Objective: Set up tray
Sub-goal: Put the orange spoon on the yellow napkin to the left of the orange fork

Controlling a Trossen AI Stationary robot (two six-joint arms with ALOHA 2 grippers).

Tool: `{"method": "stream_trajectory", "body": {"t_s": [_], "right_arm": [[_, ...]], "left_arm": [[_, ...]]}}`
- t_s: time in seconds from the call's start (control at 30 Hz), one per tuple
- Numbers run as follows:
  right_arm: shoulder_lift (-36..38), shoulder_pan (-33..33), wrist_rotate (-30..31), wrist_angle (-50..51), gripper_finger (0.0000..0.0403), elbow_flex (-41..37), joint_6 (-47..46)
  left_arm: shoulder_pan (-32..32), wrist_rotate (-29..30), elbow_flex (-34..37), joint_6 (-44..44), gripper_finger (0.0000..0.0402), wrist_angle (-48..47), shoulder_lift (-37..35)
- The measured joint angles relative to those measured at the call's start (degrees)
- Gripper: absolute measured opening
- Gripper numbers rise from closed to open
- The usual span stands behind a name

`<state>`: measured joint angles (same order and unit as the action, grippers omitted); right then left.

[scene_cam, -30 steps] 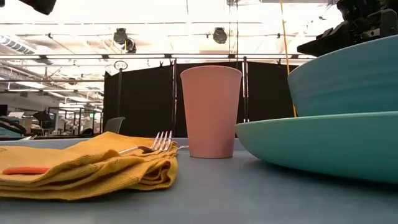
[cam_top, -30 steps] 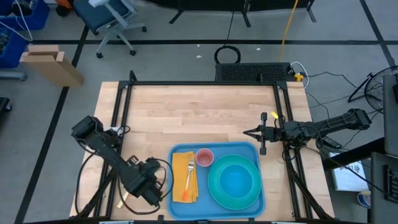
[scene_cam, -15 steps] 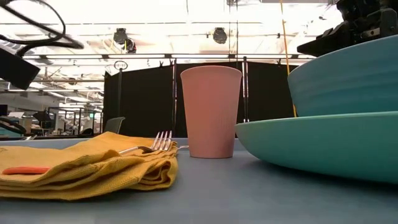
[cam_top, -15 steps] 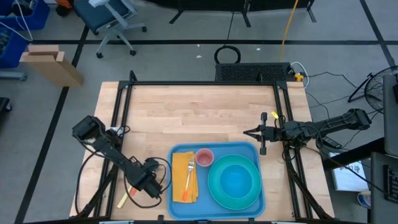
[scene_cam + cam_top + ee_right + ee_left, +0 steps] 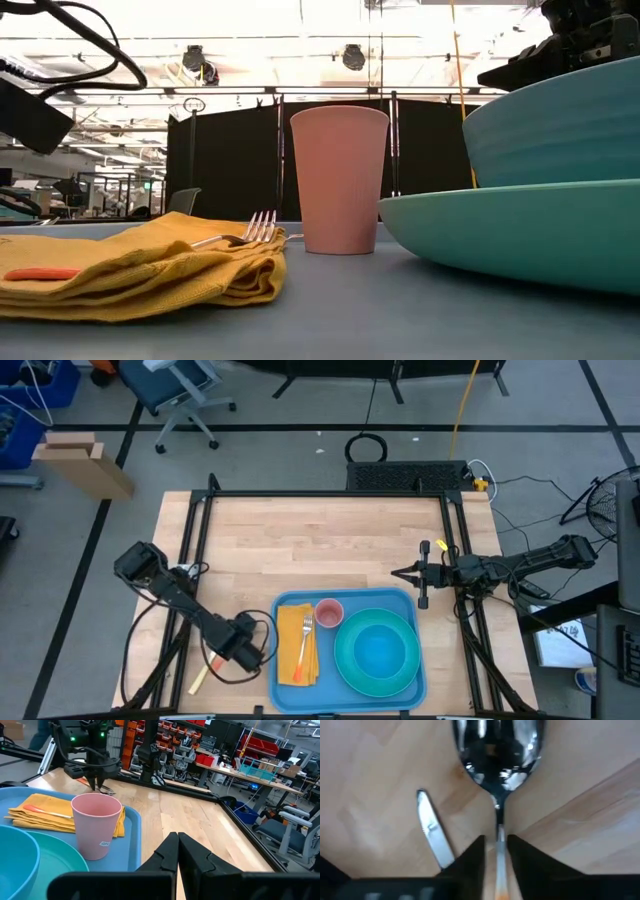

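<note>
The sky-blue tray (image 5: pixel 347 685) lies at the near edge of the wooden desk (image 5: pixel 300 550), about midway along it. On the tray a folded yellow napkin (image 5: pixel 297 645) takes the left part, with a fork (image 5: pixel 305 640) lying on it, orange handle toward the desk's near edge. A pink cup (image 5: pixel 329 613) stands upright at the tray's far side, between the napkin and a teal bowl (image 5: pixel 378 650) that sits on a round teal plate (image 5: pixel 352 670) filling the tray's right part.

Just off the tray's left edge, the left pincer (image 5: pixel 247 648) is low over the desk, its fingers (image 5: pixel 472 862) closing around the thin handle of a spoon (image 5: pixel 498 757). A knife (image 5: pixel 434 837) lies on the desk beside the spoon.

The right pincer (image 5: pixel 402 573) hangs just beyond the tray's far right corner, its fingers (image 5: pixel 169 852) pressed together and empty.
</note>
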<state>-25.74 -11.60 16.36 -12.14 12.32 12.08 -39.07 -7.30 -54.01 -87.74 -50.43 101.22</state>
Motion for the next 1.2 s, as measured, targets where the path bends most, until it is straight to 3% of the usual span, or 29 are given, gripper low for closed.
{"method": "stream_trajectory", "body": {"t_s": [0.13,0.37,0.53,0.67,0.77,1.0,1.13,1.2], "right_arm": [[0.00,0.01,0.00,0.00,0.0000,0.00,0.00],[-0.01,0.00,0.00,0.17,0.0000,0.00,0.05],[-0.01,-0.01,0.00,0.25,0.0000,0.00,0.42],[-0.02,-0.02,0.00,0.33,0.0000,0.00,0.61],[-0.02,0.00,0.00,0.33,0.0000,0.00,0.62],[-0.02,-0.02,0.00,0.35,0.0000,0.00,0.79],[-0.02,0.01,0.00,0.39,0.0000,0.00,0.71],[-0.02,-0.01,-0.01,0.43,0.0000,0.00,0.66]], "left_arm": [[0.91,-1.73,-0.03,-1.99,0.0018,1.00,0.06],[1.20,-1.86,-0.73,-6.22,0.0011,-0.33,-0.61],[1.01,8.51,-5.72,-11.21,0.0011,-10.04,-4.79],[1.06,16.69,-10.58,-13.44,0.0009,-10.63,-8.06],[1.81,21.68,-13.73,-14.61,0.0011,-6.24,-9.22],[5.17,28.27,-14.52,-7.95,0.0009,16.95,-5.91],[6.75,27.77,-14.50,-7.48,0.0009,20.65,-1.46],[7.32,24.57,-14.50,-9.54,0.0009,20.33,0.85]]}}
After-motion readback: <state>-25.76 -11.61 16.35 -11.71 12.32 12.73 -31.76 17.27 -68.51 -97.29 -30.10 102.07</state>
